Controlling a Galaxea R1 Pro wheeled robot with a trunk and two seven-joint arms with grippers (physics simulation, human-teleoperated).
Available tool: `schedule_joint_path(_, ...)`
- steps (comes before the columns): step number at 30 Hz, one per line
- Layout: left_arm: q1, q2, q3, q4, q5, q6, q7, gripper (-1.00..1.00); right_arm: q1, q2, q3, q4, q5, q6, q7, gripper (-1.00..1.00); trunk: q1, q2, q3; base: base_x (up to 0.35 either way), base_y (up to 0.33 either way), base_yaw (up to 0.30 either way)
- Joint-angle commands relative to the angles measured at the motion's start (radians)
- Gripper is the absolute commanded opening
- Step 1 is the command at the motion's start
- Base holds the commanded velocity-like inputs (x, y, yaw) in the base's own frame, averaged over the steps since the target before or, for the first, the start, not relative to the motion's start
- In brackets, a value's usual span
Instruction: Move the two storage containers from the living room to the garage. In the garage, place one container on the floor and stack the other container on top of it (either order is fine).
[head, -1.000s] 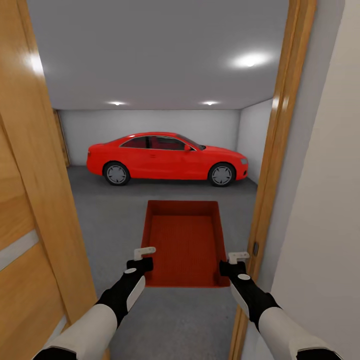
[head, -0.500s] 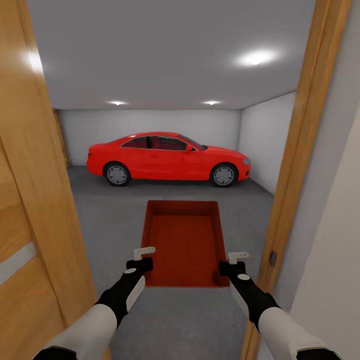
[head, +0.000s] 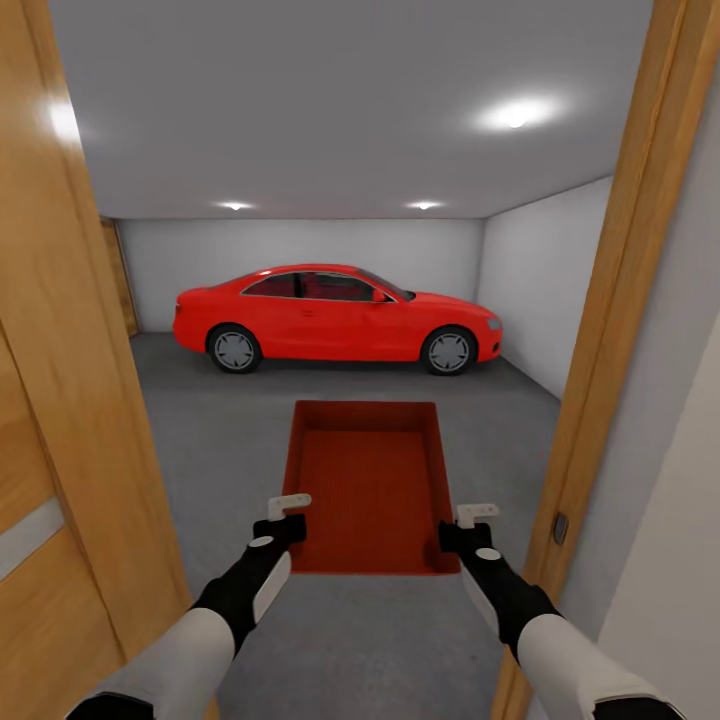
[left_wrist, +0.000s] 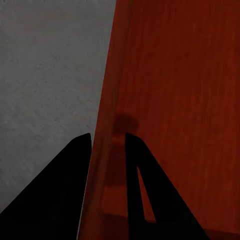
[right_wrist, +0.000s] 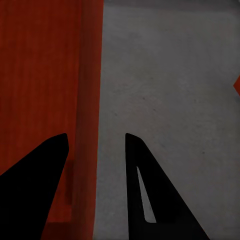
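Orange-red bin, one, carried level between two grippers over grey garage floor. Left gripper clamps left wall; right gripper straddles right wall, grip uncertain. One red car beyond. Wooden door frame either side.

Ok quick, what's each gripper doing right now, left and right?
Left gripper: shut on the bin's side wall, one finger each side.
Right gripper: straddles the bin's opposite wall; whether the fingers press it cannot be told.
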Motion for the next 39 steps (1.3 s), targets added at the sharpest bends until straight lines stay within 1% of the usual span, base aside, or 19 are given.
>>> schedule_joint_path(1,-0.001,0.02,0.047,-0.006,-0.016,0.005,0.051,-1.0,0.0,-0.006,-0.063,0.002,0.003,0.001,-0.02,-1.0,0.0,-0.001,0.0,0.003,0.002,0.0)
schedule_joint_path(7,-0.001,0.02,0.047,-0.006,-0.018,0.004,0.052,-1.0,0.0,-0.007,-0.063,0.002,0.001,0.003,-0.02,-1.0,0.0,-0.001,0.0,0.007,0.0,0.0)
schedule_joint_path(12,-0.001,0.021,0.046,-0.005,-0.017,0.005,0.051,-1.0,0.0,-0.006,-0.062,0.002,0.001,0.002,-0.02,-1.0,0.0,-0.001,0.0,0.159,0.0,0.0)
schedule_joint_path(39,-0.001,0.022,0.046,-0.002,-0.016,0.01,0.051,-1.0,0.0,-0.006,-0.063,0.002,0.001,0.0,-0.02,-1.0,0.0,-0.001,0.0,0.316,0.0,0.0)
